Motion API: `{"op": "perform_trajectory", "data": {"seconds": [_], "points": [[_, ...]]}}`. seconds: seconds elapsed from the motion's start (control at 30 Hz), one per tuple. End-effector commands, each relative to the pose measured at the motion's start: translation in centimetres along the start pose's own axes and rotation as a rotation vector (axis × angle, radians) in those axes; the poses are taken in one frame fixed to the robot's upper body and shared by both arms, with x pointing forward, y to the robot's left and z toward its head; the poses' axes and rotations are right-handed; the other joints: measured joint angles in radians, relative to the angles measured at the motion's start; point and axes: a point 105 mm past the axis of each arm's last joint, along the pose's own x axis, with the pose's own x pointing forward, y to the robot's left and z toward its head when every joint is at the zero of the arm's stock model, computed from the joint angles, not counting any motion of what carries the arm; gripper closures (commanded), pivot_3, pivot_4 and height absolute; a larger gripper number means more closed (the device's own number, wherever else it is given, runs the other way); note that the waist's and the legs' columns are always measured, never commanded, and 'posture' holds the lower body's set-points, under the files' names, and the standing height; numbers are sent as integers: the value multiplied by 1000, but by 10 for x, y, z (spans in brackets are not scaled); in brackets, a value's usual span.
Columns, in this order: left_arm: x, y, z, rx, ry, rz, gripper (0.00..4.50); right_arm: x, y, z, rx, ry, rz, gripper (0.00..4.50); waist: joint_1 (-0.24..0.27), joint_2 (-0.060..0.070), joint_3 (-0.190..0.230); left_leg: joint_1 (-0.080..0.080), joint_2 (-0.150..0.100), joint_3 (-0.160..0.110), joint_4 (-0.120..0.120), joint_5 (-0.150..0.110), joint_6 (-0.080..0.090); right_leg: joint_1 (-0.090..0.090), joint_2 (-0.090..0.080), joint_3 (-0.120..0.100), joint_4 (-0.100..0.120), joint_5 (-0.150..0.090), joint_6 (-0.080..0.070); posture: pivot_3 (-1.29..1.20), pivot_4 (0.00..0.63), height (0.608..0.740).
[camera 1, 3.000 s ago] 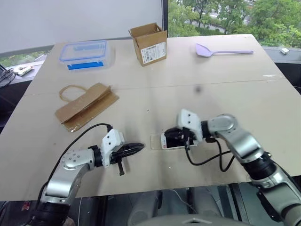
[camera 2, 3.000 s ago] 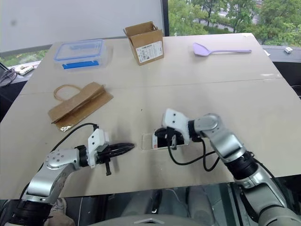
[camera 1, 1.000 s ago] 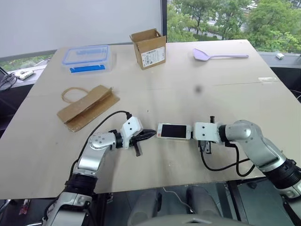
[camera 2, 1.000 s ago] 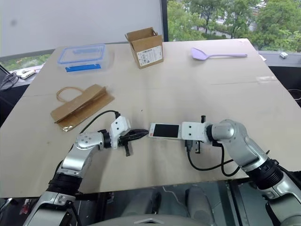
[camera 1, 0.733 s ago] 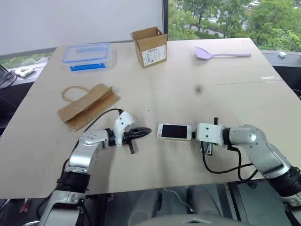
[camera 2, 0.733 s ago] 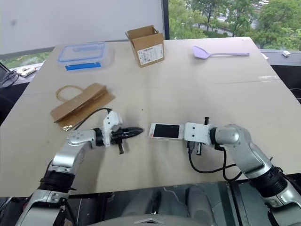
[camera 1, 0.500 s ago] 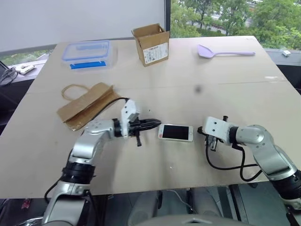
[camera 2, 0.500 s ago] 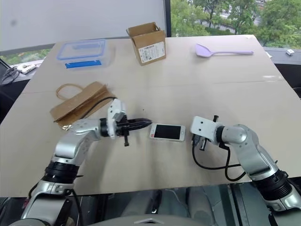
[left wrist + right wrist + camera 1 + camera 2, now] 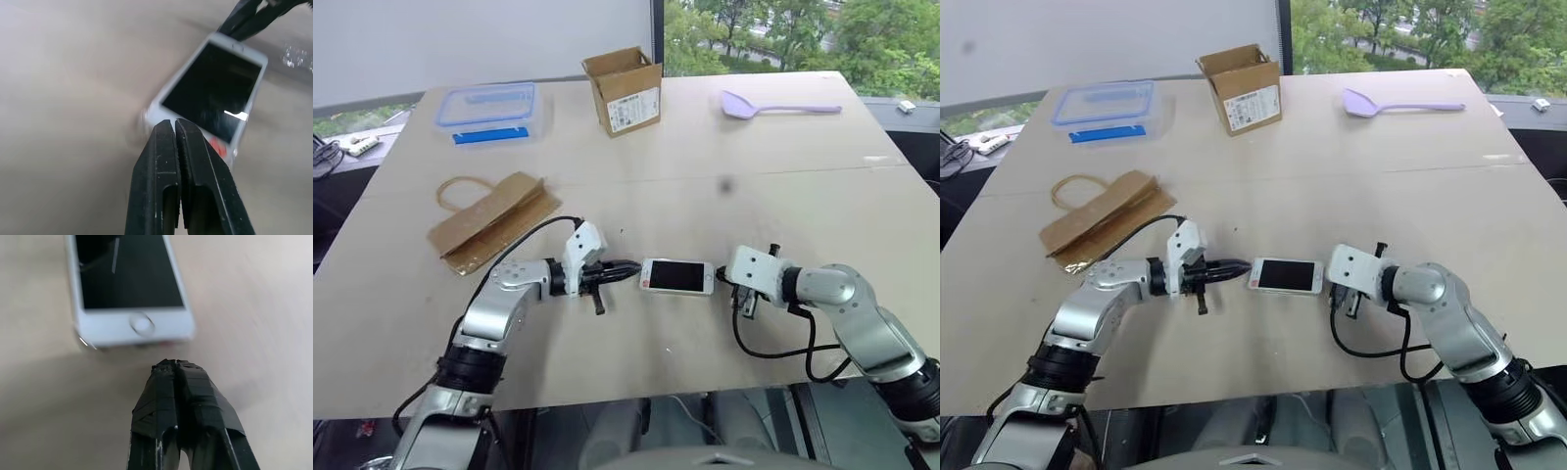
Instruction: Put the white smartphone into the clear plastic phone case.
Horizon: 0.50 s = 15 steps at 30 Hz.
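Flanking white smartphone point(image 9: 677, 276), both grippers pinched.

Far left on the surface point(image 9: 783, 206) there's a clear box with a blue lid point(image 9: 491, 108). An open cardboard box point(image 9: 624, 90) with a white label sits far center, and a lilac spatula point(image 9: 773, 103) lies far right. A flattened brown paper bag point(image 9: 492, 219) lies closer in, on the left.
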Motion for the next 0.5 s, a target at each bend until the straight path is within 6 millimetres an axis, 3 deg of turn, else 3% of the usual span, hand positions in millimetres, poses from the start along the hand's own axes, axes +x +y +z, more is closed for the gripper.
{"op": "perform_trajectory", "data": {"seconds": [0.03,0.5], "points": [[-4,-1,8,49,-17,19,4407,-7,4,19,-16,-67,14,4500,2,0,0,0,0,0,0,0,0,0,0,0,0,0,0,0,150,740],[-17,9,-1,41,7,84,4407,-21,-1,23,-34,-48,7,4500,-2,0,0,0,0,0,0,0,0,0,0,0,0,0,0,0,150,740]]}}
